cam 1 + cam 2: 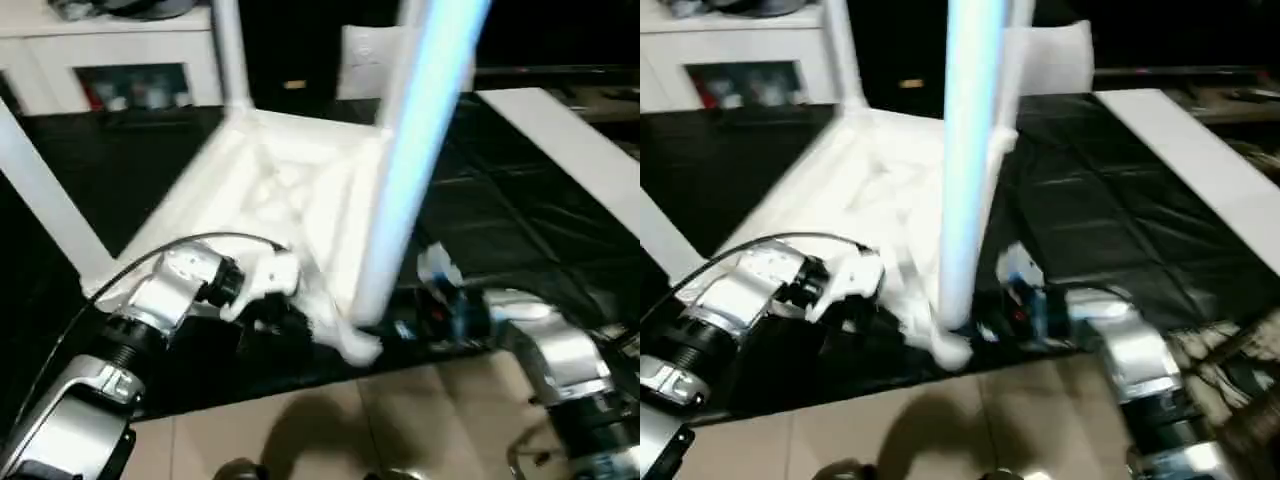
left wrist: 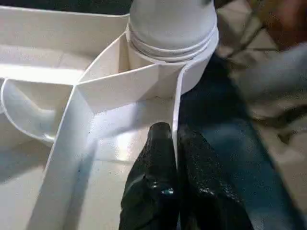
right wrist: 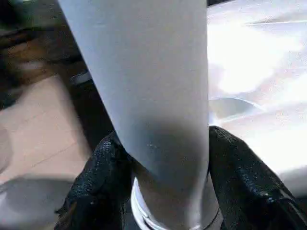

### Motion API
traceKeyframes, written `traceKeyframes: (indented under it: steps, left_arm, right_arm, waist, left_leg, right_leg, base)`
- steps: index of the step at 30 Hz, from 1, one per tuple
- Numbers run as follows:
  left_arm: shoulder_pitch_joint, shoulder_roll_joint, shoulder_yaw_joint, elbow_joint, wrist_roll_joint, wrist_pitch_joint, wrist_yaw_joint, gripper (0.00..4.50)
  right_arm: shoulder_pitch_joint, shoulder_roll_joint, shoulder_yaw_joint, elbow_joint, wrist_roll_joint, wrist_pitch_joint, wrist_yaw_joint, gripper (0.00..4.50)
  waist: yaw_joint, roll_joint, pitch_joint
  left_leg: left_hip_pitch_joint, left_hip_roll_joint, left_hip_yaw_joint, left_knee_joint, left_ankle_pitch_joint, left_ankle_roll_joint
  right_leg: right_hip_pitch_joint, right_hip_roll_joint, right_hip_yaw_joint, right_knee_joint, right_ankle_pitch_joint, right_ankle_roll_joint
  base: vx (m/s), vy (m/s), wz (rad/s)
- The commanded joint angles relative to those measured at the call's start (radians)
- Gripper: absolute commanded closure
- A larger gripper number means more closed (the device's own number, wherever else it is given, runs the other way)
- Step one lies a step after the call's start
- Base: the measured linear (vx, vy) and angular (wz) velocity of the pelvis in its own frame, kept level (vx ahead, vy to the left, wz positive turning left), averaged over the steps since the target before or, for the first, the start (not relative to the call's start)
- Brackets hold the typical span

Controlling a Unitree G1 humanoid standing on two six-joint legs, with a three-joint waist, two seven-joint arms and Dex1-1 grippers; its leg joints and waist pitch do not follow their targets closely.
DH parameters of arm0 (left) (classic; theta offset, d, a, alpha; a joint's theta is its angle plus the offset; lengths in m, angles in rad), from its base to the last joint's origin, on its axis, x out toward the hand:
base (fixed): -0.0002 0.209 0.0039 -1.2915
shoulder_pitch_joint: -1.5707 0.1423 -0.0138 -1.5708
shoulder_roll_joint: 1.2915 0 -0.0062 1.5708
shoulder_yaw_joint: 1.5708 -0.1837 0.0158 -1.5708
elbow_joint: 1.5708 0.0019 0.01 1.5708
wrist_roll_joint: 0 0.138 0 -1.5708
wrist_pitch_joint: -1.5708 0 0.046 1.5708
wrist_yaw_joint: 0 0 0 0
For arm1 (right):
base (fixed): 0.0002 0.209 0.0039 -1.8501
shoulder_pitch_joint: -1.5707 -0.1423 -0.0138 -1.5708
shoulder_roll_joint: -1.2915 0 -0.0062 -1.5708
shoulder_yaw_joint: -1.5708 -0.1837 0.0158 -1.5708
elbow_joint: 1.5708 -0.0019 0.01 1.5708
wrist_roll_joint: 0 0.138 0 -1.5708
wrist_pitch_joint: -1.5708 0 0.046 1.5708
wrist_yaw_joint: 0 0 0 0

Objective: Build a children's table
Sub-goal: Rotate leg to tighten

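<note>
At the centre of the left eye view the tabletop (image 1: 285, 190) lies upside down on a black sheet (image 1: 500, 220), ribbed underside up, its near corner reaching toward the lower middle of the frame. A leg (image 1: 415, 150) stands in that near corner socket and rises, leaning slightly right, out of the top of the frame. Another leg (image 1: 228, 50) stands at the far corner near the top centre, and a third (image 1: 45, 195) slants along the left edge.

The left gripper (image 2: 173, 158) sits at the lower middle of the left wrist view. Its two black fingers (image 2: 152, 167) are pressed together on the thin white side wall of the tabletop, one finger inside the rim and one outside, just below the corner socket (image 2: 168, 72) that holds the leg's base. In the head view this gripper lies at the lower left of centre, at the tabletop's near edge.

The right gripper (image 3: 165, 158) comes in from the lower right of the head view. In the right wrist view its fingers (image 3: 98, 177) stand half spread on either side of the near leg, just above its ringed base, and both pads touch the tube.

A white cabinet (image 1: 110, 60) fills the upper left, and a white board (image 1: 560, 140) runs down the right side of the sheet. Tan floor tiles (image 1: 330, 430) show along the bottom.
</note>
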Motion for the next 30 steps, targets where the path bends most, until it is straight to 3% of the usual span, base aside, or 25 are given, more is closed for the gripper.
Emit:
traceKeyframes:
  steps: [1,4,5,7,11,13,14,15,17,24,28,30]
  left_arm:
    - [0.013,-0.094,0.005,-0.065,-0.017,0.073,0.113,4.50]
    - [0.017,-0.162,0.039,-0.084,-0.006,0.190,0.268,4.50]
    - [0.018,-0.172,0.044,-0.090,-0.004,0.209,0.287,4.50]
    - [0.018,-0.213,0.066,-0.106,0.004,0.263,0.364,4.50]
    - [0.005,-0.292,0.096,-0.127,0.015,0.336,0.502,4.50]
    - [0.004,-0.310,0.102,-0.140,0.018,0.356,0.528,4.50]
    - [0.005,-0.315,0.102,-0.149,0.021,0.366,0.537,4.50]
    - [0.003,-0.315,0.097,-0.151,0.025,0.367,0.537,4.50]
    - [0.003,-0.309,0.087,-0.156,0.031,0.366,0.533,4.50]
    - [0.015,-0.266,0.076,-0.176,0.038,0.360,0.505,4.50]
    - [0.032,-0.198,0.050,-0.176,0.029,0.263,0.396,4.50]
    - [0.036,-0.172,0.045,-0.160,0.023,0.225,0.346,4.50]
  right_arm:
    - [-0.023,0.109,0.023,0.004,-0.021,0.062,-0.182,2.50]
    - [-0.051,0.210,0.012,0.038,-0.065,0.105,-0.356,2.50]
    - [-0.053,0.220,0.011,0.040,-0.069,0.110,-0.376,2.50]
    - [-0.071,0.265,-0.002,0.059,-0.084,0.137,-0.463,2.50]
    - [-0.096,0.324,0.000,0.085,-0.121,0.165,-0.562,2.50]
    - [-0.093,0.330,0.017,0.084,-0.155,0.152,-0.583,2.50]
    - [-0.092,0.335,0.019,0.083,-0.164,0.150,-0.592,2.16]
    - [-0.087,0.341,0.016,0.076,-0.159,0.143,-0.590,1.96]
    - [-0.081,0.342,0.016,0.063,-0.153,0.135,-0.588,1.84]
    - [-0.063,0.309,-0.005,0.021,-0.140,0.119,-0.566,1.23]
    - [-0.030,0.221,-0.012,-0.032,-0.128,0.092,-0.453,0.94]
    - [-0.018,0.164,-0.006,-0.049,-0.121,0.081,-0.384,0.68]
  waist:
    - [-0.008,-0.003,-0.061]
    - [-0.037,-0.002,-0.058]
    - [-0.042,-0.003,-0.060]
    - [-0.049,-0.002,-0.059]
    - [-0.047,0.000,-0.061]
    - [-0.044,0.001,-0.061]
    - [-0.044,0.000,-0.061]
    - [-0.044,-0.004,-0.061]
    - [-0.044,0.002,-0.061]
    - [-0.044,0.006,-0.062]
    - [-0.040,0.005,-0.066]
    - [-0.037,0.000,-0.067]
  left_leg:
    - [0.017,0.029,-0.027,-0.081,-0.359,-0.042]
    - [0.013,0.023,-0.030,-0.081,-0.378,-0.050]
    - [0.021,0.019,-0.031,-0.076,-0.392,-0.044]
    - [0.019,0.020,-0.030,-0.074,-0.385,-0.033]
    - [0.027,0.020,-0.027,-0.072,-0.389,-0.021]
    - [0.025,0.021,-0.026,-0.074,-0.386,-0.019]
    - [0.024,0.020,-0.025,-0.074,-0.386,-0.016]
    - [0.023,0.021,-0.025,-0.076,-0.385,-0.015]
    - [0.021,0.021,-0.026,-0.077,-0.383,-0.012]
    - [0.020,0.023,-0.027,-0.079,-0.395,-0.017]
    - [0.017,0.025,-0.024,-0.077,-0.355,-0.004]
    - [0.013,0.025,-0.021,-0.076,-0.329,0.010]
  right_leg:
    - [0.036,-0.052,0.021,-0.090,-0.441,-0.154]
    - [0.034,-0.050,0.017,-0.094,-0.499,-0.140]
    - [0.031,-0.051,0.014,-0.105,-0.543,-0.124]
    - [0.029,-0.049,0.018,-0.108,-0.532,-0.126]
    - [0.024,-0.043,0.019,-0.112,-0.496,-0.129]
    - [0.025,-0.042,0.020,-0.109,-0.464,-0.132]
    - [0.025,-0.040,0.020,-0.108,-0.450,-0.133]
    - [0.026,-0.041,0.020,-0.108,-0.447,-0.134]
    - [0.028,-0.041,0.021,-0.108,-0.434,-0.131]
    - [0.028,-0.042,0.022,-0.106,-0.410,-0.136]
    - [0.033,-0.041,0.025,-0.097,-0.322,-0.159]
    - [0.039,-0.043,0.026,-0.094,-0.281,-0.168]
  base:
    - [0.000,0.000,0.00]
    - [0.000,0.000,0.00]
    - [0.000,0.000,0.00]
    - [0.000,0.000,0.00]
    - [0.000,0.000,0.00]
    - [0.000,0.000,0.00]
    - [0.000,0.000,0.00]
    - [0.000,0.000,0.00]
    - [0.000,0.000,0.00]
    - [0.000,0.000,0.00]
    - [0.000,0.000,0.00]
    - [0.000,0.000,0.00]
